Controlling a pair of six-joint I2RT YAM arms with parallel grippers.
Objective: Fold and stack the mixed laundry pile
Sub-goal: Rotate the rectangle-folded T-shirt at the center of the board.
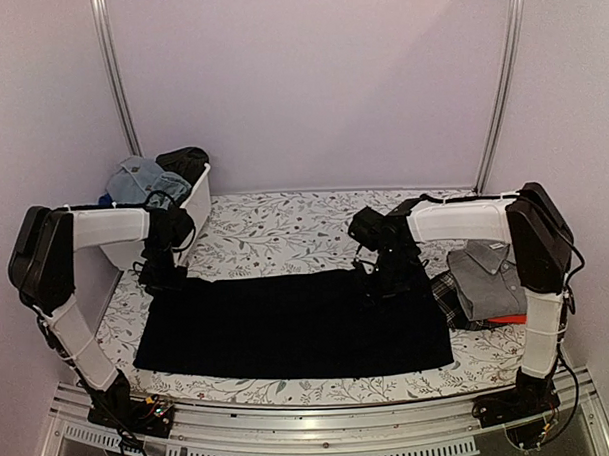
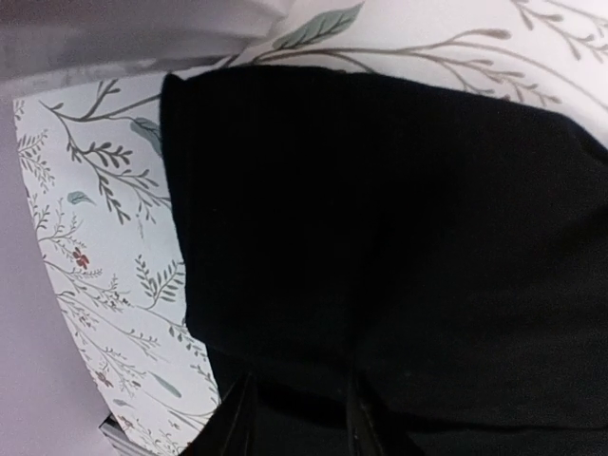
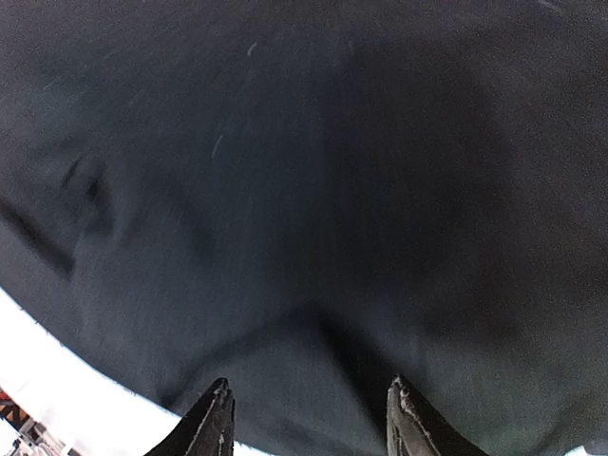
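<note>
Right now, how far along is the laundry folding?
Done: a grey shirt lies folded at right, on top of plaid cloth and red cloth. In hand: the black garment is spread flat, left fingers and right fingers at its far edge. Left: blue pieces and a dark item sit in the white tub.

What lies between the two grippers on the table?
The black garment, spread flat: its far edge runs from the left gripper to the right gripper, with nothing else on it. The top view shows this.
</note>
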